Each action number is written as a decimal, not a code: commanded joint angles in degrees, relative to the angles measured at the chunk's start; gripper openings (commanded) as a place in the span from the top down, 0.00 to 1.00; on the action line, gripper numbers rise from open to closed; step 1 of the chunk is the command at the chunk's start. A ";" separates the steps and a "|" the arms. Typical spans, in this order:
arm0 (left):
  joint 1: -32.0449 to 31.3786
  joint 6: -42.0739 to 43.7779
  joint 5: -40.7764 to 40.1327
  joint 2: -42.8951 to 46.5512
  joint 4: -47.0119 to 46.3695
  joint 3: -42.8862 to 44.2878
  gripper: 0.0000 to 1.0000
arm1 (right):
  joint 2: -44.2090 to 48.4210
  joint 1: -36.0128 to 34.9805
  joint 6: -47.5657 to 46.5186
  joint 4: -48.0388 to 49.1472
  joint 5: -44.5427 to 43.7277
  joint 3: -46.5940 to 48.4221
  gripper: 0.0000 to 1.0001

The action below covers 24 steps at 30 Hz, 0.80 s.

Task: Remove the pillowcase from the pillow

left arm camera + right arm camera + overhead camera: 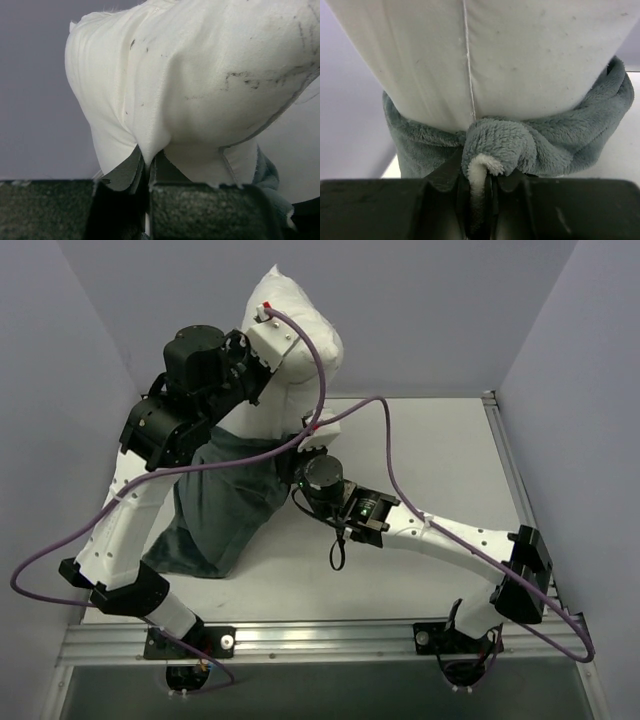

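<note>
The white pillow (300, 320) is held up high at the back, its upper half bare. The dark grey fuzzy pillowcase (225, 500) covers its lower half and hangs down to the table. My left gripper (148, 165) is shut on a fold of the pillow's white fabric (190, 75); it shows in the top view (262, 350) beside the pillow's top. My right gripper (481, 175) is shut on the rolled rim of the pillowcase (500, 145), below the pillow (470, 50); it shows in the top view (300, 462) at the pillowcase's right edge. No zebra stripes show.
Grey walls close in the left, back and right. The white table (440, 470) lies to the right, with a metal rail (330, 635) along the near edge. Purple cables (390, 460) loop over both arms.
</note>
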<state>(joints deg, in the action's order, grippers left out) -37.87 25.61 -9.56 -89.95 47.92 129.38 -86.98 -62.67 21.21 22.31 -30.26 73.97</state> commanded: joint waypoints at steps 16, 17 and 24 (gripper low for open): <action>8.33 -3.97 0.86 -6.03 -16.55 31.54 0.98 | -27.71 -8.78 22.80 24.29 6.62 -21.07 1.00; 8.34 -5.38 1.56 -5.76 -16.02 32.33 0.98 | -28.94 -7.04 24.21 23.93 7.75 -21.41 1.00; 8.42 -5.48 1.64 -3.92 -12.77 41.04 0.98 | -31.51 -1.66 28.90 29.93 15.23 -29.15 1.00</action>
<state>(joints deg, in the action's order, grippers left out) -29.63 19.16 -7.51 -103.13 65.43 162.21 -114.98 -64.03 49.60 68.27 -21.71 49.32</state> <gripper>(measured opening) 0.054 0.109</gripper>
